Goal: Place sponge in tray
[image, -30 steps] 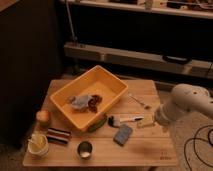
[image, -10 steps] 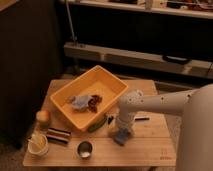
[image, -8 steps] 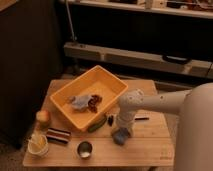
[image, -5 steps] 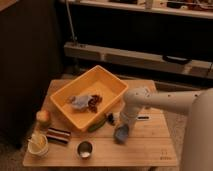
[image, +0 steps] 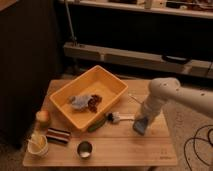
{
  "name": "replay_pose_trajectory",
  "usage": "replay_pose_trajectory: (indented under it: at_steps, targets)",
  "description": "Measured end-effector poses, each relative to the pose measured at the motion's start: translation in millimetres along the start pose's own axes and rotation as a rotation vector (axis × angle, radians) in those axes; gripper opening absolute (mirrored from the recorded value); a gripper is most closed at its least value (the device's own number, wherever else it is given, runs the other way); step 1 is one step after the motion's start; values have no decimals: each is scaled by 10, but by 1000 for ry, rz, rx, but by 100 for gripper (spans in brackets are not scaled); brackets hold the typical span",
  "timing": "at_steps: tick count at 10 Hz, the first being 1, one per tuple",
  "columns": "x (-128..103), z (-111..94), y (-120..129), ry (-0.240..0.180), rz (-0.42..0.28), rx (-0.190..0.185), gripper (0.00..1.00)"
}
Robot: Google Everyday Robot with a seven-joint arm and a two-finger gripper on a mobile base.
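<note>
The blue-grey sponge (image: 140, 125) hangs tilted just above the right part of the wooden table (image: 150, 150). My gripper (image: 142, 119) comes down from the white arm (image: 162, 92) on the right and is shut on the sponge's top. The yellow tray (image: 112, 85) sits at the table's back left, well to the left of the sponge. It holds a grey cloth (image: 77, 101) and a red-brown item (image: 93, 103).
A white-handled brush (image: 119, 118) and a green vegetable (image: 97, 124) lie between tray and sponge. A metal cup (image: 84, 148), a striped block (image: 59, 136), an apple (image: 43, 117) and a bowl (image: 38, 144) stand front left. A cable (image: 197, 145) lies on the floor at right.
The arm reached left over the sponge, closed on it, and has since moved right and slightly up with the sponge, which is now tilted off the table.
</note>
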State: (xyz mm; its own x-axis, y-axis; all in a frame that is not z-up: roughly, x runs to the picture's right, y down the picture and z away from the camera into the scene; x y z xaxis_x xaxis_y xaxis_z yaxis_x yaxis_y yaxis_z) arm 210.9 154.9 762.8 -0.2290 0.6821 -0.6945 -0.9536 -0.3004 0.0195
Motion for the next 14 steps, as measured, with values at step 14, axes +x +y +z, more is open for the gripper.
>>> replay_pose_trajectory:
  at_steps: [14]
  targets:
    - [-622, -1426, 2749, -102, -340, -389, 0]
